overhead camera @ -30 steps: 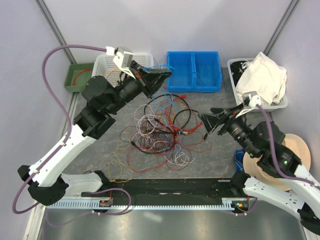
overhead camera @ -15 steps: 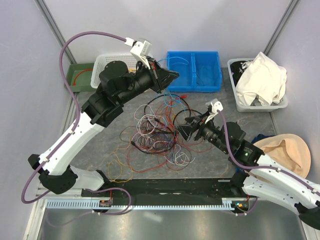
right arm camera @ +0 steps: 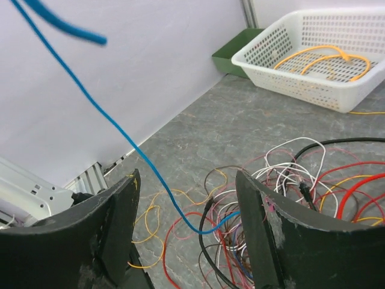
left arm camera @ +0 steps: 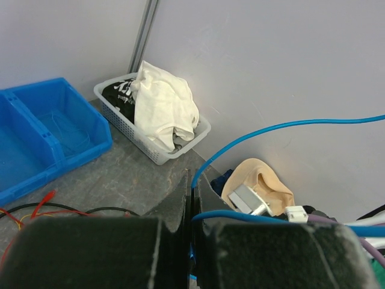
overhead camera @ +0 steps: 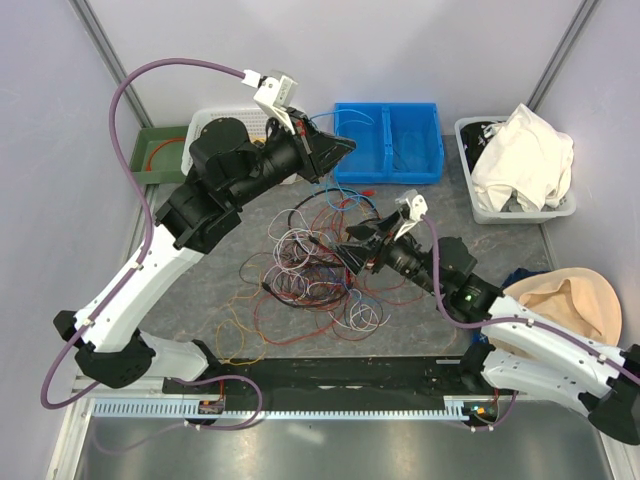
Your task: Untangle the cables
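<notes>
The cables (overhead camera: 318,256) lie in a tangled heap of red, white, black, orange and blue wire on the grey table. My left gripper (overhead camera: 340,148) hangs above the heap's far edge, shut on a blue cable (left arm camera: 283,125) that runs up out of its closed jaws (left arm camera: 192,180). My right gripper (overhead camera: 352,250) is open over the right side of the heap. In the right wrist view the blue cable (right arm camera: 129,141) slants down between the spread fingers (right arm camera: 187,174) into the heap (right arm camera: 289,180), touching neither finger.
A blue divided bin (overhead camera: 388,140) stands at the back, with a white basket (overhead camera: 213,128) holding orange wire and a green tray (overhead camera: 158,152) to its left. A basket of white cloth (overhead camera: 515,165) and a beige hat (overhead camera: 572,300) are on the right. Loose yellow wire (overhead camera: 240,338) lies near the front.
My right arm has swung left from the table's right side until its open gripper is over the heap. My left arm has held nearly still with the blue cable.
</notes>
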